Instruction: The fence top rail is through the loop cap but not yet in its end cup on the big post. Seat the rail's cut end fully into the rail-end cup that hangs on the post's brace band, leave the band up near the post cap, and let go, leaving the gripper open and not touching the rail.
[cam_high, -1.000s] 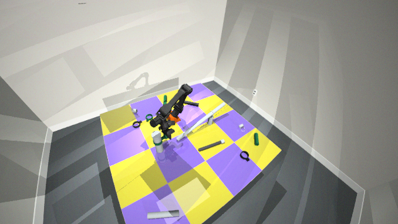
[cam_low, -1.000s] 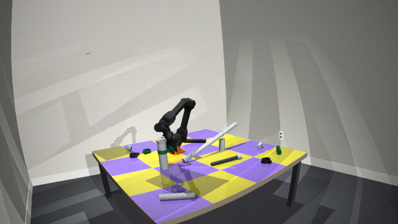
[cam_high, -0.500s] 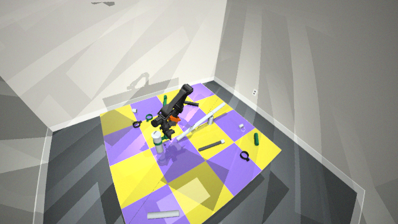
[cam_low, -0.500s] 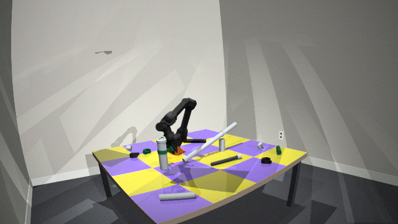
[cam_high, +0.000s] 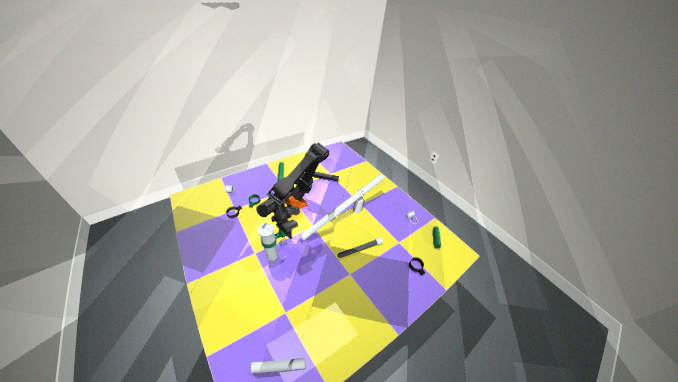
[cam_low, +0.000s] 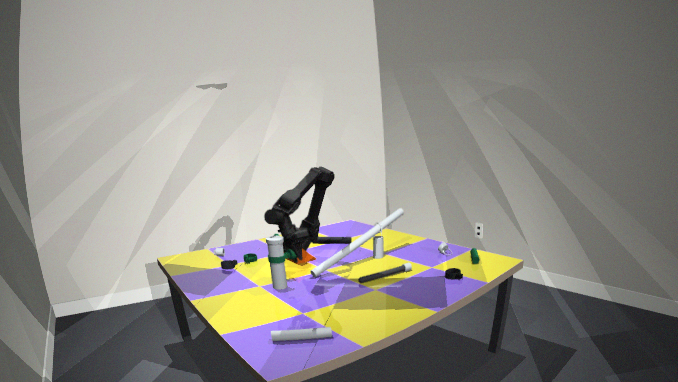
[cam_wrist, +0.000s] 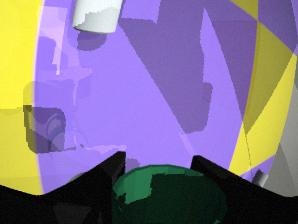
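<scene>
Where the jaws stood part-open, something filled the space between them: the gripper (cam_high: 290, 232) (cam_low: 299, 254) (cam_wrist: 158, 161) had hold of the round green cup (cam_high: 281, 234) (cam_low: 290, 255) (cam_wrist: 170, 196) beside the big post (cam_high: 271, 251) (cam_low: 278, 274). Its green band (cam_high: 268, 245) (cam_low: 276, 259) circled the grey, smooth cylinder below the pale cap (cam_high: 266, 229) (cam_low: 274, 240). The rail (cam_high: 345, 206) (cam_low: 357, 240) (cam_wrist: 98, 12) — a long, straight white tube — sloped down past the short post (cam_high: 358, 205) (cam_low: 378, 247), its low end near the cup but apart from it and unseated. Close by on the rail side lay a dark rod (cam_high: 357, 249) (cam_low: 382, 274) with a white end, while a flat-looking orange piece (cam_high: 297, 202) (cam_low: 305, 258) showed beneath the arm. Farther around, a black ring (cam_high: 410, 262) (cam_low: 453, 273) and a stubby green cylinder (cam_high: 437, 237) (cam_low: 474, 256) rested well apart from the big post. A pale pipe (cam_high: 277, 366) (cam_low: 301, 334) lay on its side on the yellow-and-purple checked table (cam_high: 240, 310) (cam_low: 250, 310), also clear of the rail.
</scene>
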